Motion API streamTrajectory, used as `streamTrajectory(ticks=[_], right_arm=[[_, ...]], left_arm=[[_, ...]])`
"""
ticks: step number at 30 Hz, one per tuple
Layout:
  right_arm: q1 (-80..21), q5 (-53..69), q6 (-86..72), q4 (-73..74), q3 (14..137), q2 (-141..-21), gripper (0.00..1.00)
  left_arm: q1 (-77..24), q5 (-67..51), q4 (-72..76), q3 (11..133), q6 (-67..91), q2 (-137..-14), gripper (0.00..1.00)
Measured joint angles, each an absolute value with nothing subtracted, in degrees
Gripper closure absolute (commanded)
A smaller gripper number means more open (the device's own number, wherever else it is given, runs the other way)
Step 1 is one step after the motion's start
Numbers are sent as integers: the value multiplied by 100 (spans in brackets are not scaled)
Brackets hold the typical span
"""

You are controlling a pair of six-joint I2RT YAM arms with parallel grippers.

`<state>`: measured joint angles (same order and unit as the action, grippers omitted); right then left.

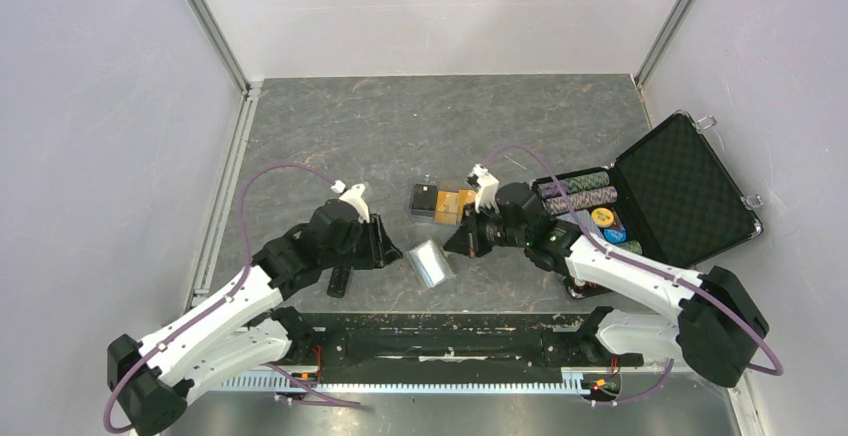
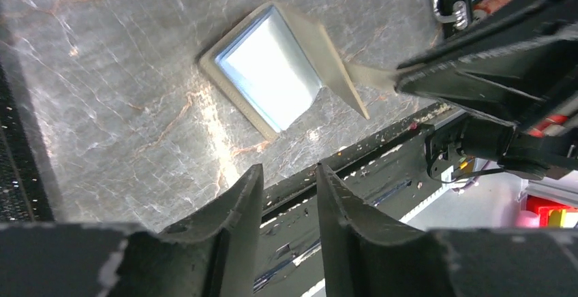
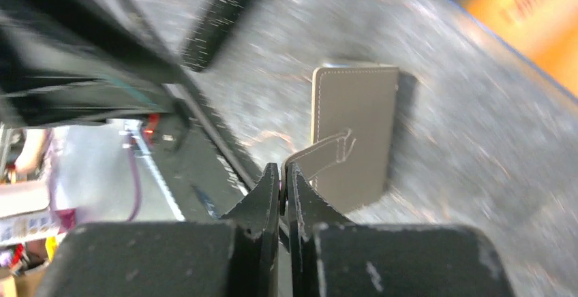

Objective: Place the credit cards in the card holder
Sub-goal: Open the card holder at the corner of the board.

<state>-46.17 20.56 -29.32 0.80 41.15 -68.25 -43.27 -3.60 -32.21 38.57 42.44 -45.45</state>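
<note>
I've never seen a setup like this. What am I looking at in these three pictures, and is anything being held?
These are two robot arms bolted to a grey table. The wide picture looks down from above. The other two come from small cameras on each arm's wrist, so the dark prongs in front are its own fingers. On the table lie a small card holder, some cards behind it, and an open black case of poker chips. The right gripper pinches the holder's tab, lifting it open. The left gripper is open and empty.
</note>
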Motion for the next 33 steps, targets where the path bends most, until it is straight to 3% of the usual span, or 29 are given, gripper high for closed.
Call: streamTrajectory(ticks=[7,15,27,33], right_arm=[[-3977,1616,-3590,349,2696,-6626,100],[-3800,1092,-3686,867,2646,-6219,100],[-3710,126,-3369,1879,3096,-6377,100],[-3710,32,-3247,2084,3096,-6392,93]], left_arm=[[-4327,-611,-2757,3522,4338,-5369,70],[-4412,-777,-2357,3634,4351,-6484,71],[-5242,-801,-2040,4829,4351,-8149,65],[-5625,-814,-1953,5570,4351,-9146,57]])
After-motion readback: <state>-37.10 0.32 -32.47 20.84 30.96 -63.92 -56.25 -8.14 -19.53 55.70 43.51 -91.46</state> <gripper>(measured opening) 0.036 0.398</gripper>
